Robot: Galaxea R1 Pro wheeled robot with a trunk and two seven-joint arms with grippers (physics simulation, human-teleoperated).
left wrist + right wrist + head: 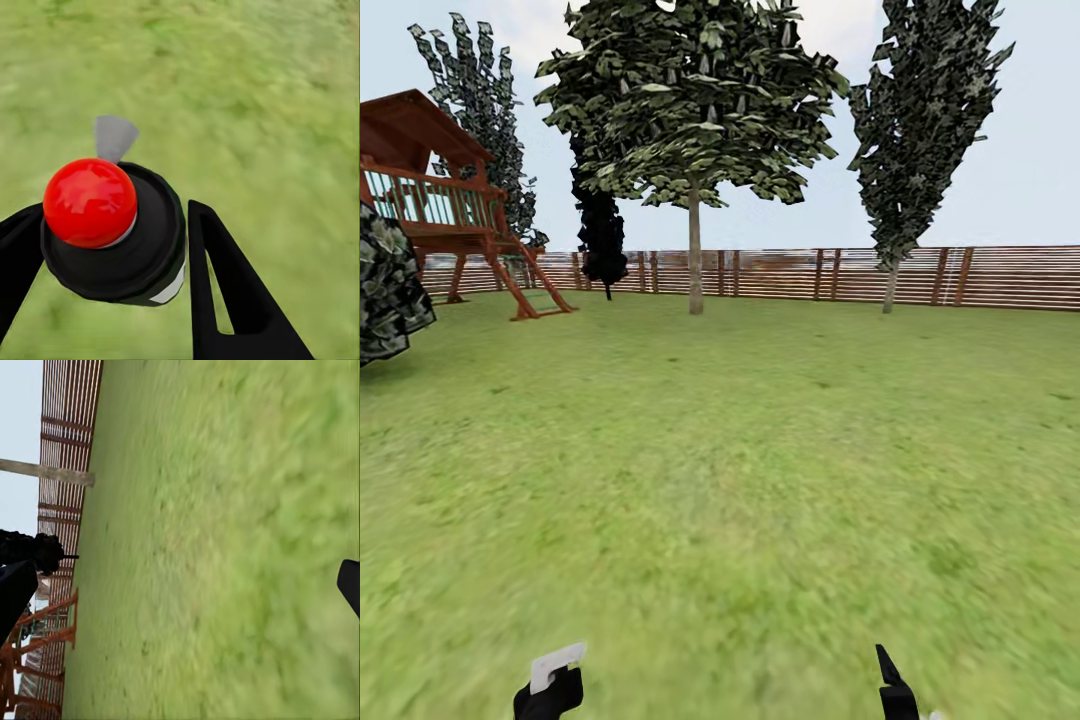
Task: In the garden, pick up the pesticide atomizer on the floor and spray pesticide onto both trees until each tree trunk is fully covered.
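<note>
Careful: your left end effector [112, 247] pinches the sprayer [112, 232]; spraying this far short of the trunk [695, 250] wastes pesticide.

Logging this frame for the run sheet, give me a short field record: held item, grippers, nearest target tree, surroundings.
held item: pesticide atomizer, red top, black body
left gripper: shut on the atomizer
right gripper: nothing between its fingers, state unclear
target tree: broad crown, straight trunk, far ahead near the fence
ground: lawn
other: wooden play structure far left
</note>
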